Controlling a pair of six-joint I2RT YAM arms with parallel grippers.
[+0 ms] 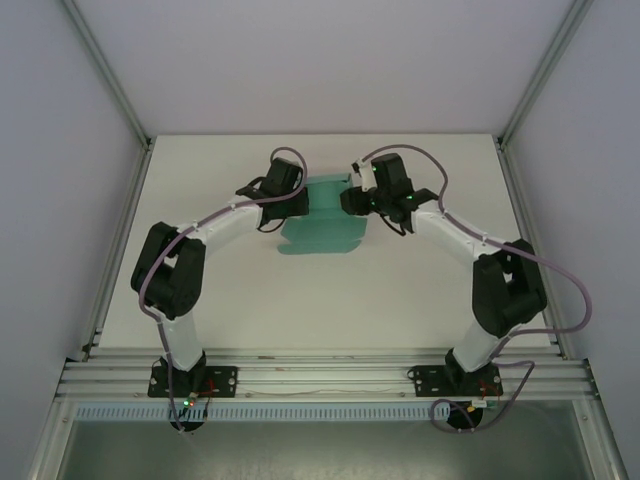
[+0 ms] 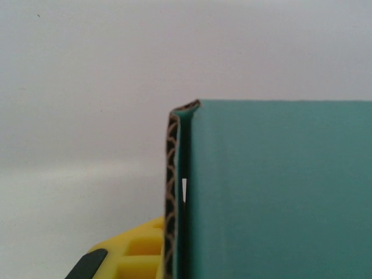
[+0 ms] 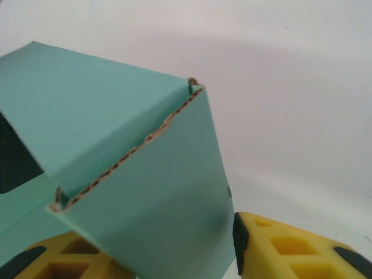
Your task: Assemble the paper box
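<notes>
One teal-green corrugated-card box (image 1: 322,225), half folded; right gripper (image 3: 139,250) pinching it, left gripper (image 1: 303,205) beside, grip untellable; white table (image 1: 300,300), white walls (image 1: 300,60).

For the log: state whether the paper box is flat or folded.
Partly folded: the paper box has panels bent up at creases in both wrist views; its near flap lies flat.

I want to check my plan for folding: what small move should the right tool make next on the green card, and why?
Probably the right tool should press the folded flap closer to its wall. On the paper box the fold is half closed, a gap shows along the corrugated edge, and the card sits between the tool's fingers.
</notes>
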